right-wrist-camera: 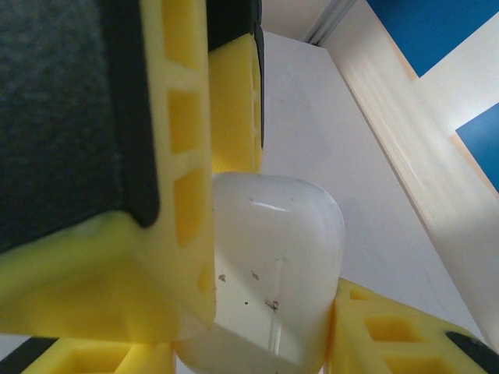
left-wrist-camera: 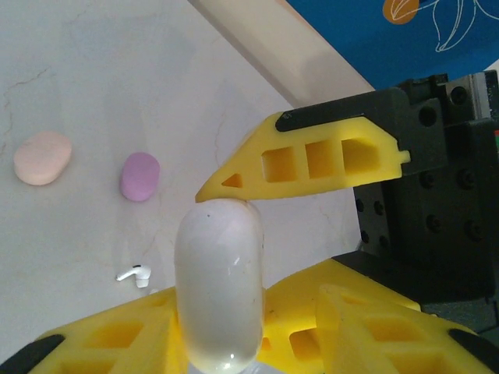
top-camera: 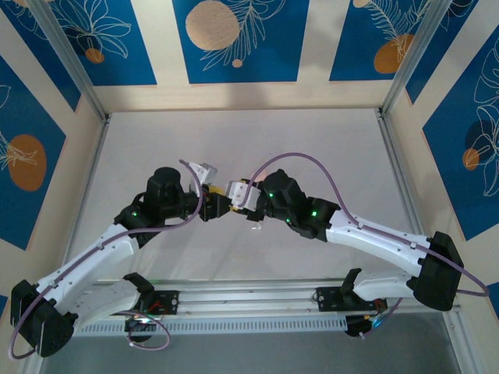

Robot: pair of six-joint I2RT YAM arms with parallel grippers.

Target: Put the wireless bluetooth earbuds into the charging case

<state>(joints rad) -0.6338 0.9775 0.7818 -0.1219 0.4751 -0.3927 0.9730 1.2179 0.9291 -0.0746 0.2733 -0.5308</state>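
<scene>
both the left end effector [top-camera: 212, 206] and the right end effector [top-camera: 240, 195] were clamped on the white charging case [left-wrist-camera: 218, 280], clear of the surface [left-wrist-camera: 78, 78]. a white earbud [left-wrist-camera: 136, 273] lay on the table below. likely best: one steadied the case while the other eased the lid open.

Bright, even overhead light washes the pale table [top-camera: 249, 148], soft shadows beneath the arms [top-camera: 374, 234]. Close up, the white case [left-wrist-camera: 218, 288] is blurred, with small glare spots.

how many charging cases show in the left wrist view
3: a white case between the left fingers, a peach case on the table at left, a purple case beside it. More may be hidden.
</scene>
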